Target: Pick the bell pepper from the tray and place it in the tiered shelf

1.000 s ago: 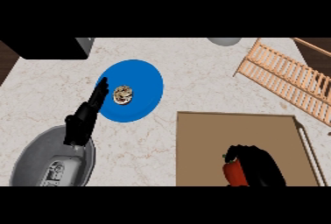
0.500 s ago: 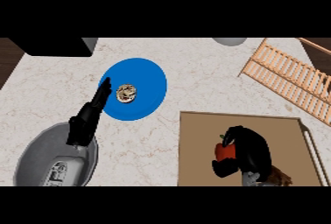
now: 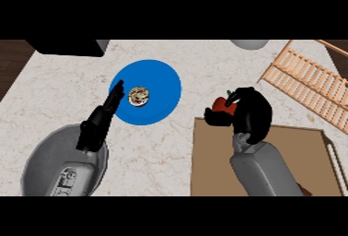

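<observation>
The right hand [image 3: 250, 113] has moved from the near part of the tray [image 3: 211, 179] to the tray's far edge, carrying the pepper [image 3: 220, 105] with it. The pepper is now off the tray floor and sits over the tray's far-left corner, at the boundary with the counter [image 3: 61, 97]. The plate [image 3: 159, 80], the food item on it and the left hand [image 3: 98, 122] hold the same relation to each other as before.

The right hand's fingers are curled round the pepper; only the pepper's red upper-left part shows past the black fingers. The left hand lies with its fingers straight, tips at the plate's left rim, holding nothing.

The pepper is red, rounded and glossy. The tray is a flat brown rectangle with a thin pale rim. The shelf [image 3: 306, 83] is built of light wooden slats in a ladder pattern and stands at the counter's far-right side, well apart from the pepper. The plate is round, plain blue and matte. The food item [image 3: 138, 96] near its centre is small, round and speckled tan; its kind cannot be told. The counter is pale marble with faint brown veining. A dark box [image 3: 68, 46] sits at the far-left corner and a grey round object [image 3: 248, 43] at the far edge.

No writing can be read.
</observation>
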Controlling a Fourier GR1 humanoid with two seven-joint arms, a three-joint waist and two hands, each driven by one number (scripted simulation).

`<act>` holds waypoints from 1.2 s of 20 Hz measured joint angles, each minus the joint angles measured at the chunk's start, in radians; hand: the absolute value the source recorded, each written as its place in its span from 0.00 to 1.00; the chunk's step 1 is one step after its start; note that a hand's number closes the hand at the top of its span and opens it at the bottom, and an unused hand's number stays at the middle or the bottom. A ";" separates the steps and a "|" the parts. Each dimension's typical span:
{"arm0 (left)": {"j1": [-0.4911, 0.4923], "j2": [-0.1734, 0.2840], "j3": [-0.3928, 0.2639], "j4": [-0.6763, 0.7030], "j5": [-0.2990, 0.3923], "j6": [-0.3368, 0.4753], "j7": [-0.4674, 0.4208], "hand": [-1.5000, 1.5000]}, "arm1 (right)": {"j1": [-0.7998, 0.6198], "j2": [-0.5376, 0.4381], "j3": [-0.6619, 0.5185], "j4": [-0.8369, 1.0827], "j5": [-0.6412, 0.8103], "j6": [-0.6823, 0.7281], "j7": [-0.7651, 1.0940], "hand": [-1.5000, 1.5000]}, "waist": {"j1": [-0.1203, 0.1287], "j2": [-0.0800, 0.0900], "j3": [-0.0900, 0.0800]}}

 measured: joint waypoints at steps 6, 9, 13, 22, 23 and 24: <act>-0.014 0.005 0.009 -0.005 0.002 0.000 0.017 0.50 | -0.208 0.001 0.013 0.076 0.109 -0.087 0.059 1.00 | -0.011 -0.007 -0.001; -0.012 0.006 0.010 -0.002 0.002 0.000 0.020 0.50 | -0.296 0.002 0.004 0.106 0.179 -0.095 0.097 1.00 | -0.018 -0.009 -0.002; 0.002 0.015 0.020 -0.018 0.007 -0.002 0.029 0.50 | -0.387 0.002 -0.032 0.128 0.289 -0.066 0.142 1.00 | -0.031 -0.015 -0.003; 0.012 0.022 0.034 -0.008 0.005 0.005 0.011 0.50 | -0.555 0.003 -0.153 0.160 0.517 0.018 0.159 1.00 | -0.052 -0.015 -0.002; 0.011 0.020 0.034 -0.011 0.005 0.006 0.015 0.50 | -0.570 0.003 -0.172 0.159 0.535 0.031 0.156 1.00 | -0.054 -0.016 -0.002; 0.018 0.016 0.031 -0.012 0.003 0.010 0.013 0.50 | -0.585 -0.002 -0.195 0.161 0.550 0.041 0.148 1.00 | -0.056 -0.016 -0.002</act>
